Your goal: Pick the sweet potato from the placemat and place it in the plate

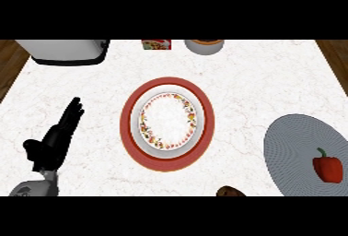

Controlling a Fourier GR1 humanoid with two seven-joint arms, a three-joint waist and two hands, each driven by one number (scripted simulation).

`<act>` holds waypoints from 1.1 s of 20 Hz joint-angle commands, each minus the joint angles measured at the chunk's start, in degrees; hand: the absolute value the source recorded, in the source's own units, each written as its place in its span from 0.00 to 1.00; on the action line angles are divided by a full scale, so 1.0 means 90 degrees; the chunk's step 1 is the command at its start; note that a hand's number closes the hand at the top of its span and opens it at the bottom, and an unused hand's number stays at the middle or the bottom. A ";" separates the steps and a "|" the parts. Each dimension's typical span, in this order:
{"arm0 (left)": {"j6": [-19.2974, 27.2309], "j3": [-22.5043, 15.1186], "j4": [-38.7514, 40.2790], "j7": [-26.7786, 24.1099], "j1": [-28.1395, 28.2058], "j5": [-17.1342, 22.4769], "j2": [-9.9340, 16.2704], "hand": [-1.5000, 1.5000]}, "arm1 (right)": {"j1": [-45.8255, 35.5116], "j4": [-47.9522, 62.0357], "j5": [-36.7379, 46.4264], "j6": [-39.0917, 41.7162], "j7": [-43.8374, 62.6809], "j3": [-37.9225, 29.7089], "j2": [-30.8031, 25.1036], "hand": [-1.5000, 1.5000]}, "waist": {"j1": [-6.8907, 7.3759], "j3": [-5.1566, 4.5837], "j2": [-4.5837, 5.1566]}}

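A white plate [168, 120] with a flowered rim sits on a round red mat [129, 133] in the middle of the counter. A grey round placemat [292, 147] lies at the right, with a red bell pepper [328, 168] on it. At the lower edge, between the red mat and the grey placemat, shows the top of a brown lump [231, 191] that looks like the sweet potato; most of it is cut off. My left hand [55, 140] rests open at the left, fingers straight and pointing up the counter, apart from the plate. My right hand does not show.
At the back edge stand a grey toaster-like appliance [65, 50] on the left, a small printed box [156, 44] and a round pot [204, 46]. Wooden floor shows beyond both back corners of the white marble counter [272, 83].
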 commanded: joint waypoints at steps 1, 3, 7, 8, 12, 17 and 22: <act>0.0015 -0.0044 -0.0221 0.0090 0.0074 -0.0008 -0.0096 0.50 | -0.1661 0.0064 -0.0230 0.1268 0.0888 0.0105 0.0227 1.00 | 0.0081 0.0000 0.0016; 0.0082 -0.0137 -0.0154 0.0202 -0.0032 -0.0116 -0.0176 0.50 | -0.2074 0.0755 -0.1039 0.0841 0.0927 -0.0312 0.0215 1.00 | 0.0083 0.0007 0.0022; -0.0128 0.0115 0.0181 0.0264 -0.0571 0.0069 0.0045 0.50 | -0.2727 0.1648 -0.1724 0.0286 0.1441 -0.0401 0.0197 1.00 | 0.0134 0.0003 0.0069; -0.0282 0.0229 0.0070 0.0191 -0.0317 0.0158 0.0222 0.50 | -0.2983 0.1671 -0.1907 0.0338 0.1385 -0.0655 0.0194 1.00 | 0.0177 0.0004 0.0055; -0.0064 -0.0182 -0.0118 0.0328 -0.0251 -0.0092 -0.0146 0.50 | -0.3460 0.2133 -0.2393 0.0165 0.1456 -0.0943 0.0182 1.00 | 0.0337 0.0003 0.0094; -0.0158 -0.0028 -0.0130 0.0316 -0.0356 0.0005 -0.0026 0.50 | -0.4754 0.3868 -0.3095 -0.0649 0.1867 -0.1134 0.0214 1.00 | 0.0322 0.0008 0.0071; -0.0185 -0.0114 0.0032 0.0287 -0.0401 -0.0041 -0.0120 0.50 | -0.5689 0.4707 -0.3485 -0.1987 0.2328 -0.1659 0.0230 1.00 | 0.0338 0.0016 0.0076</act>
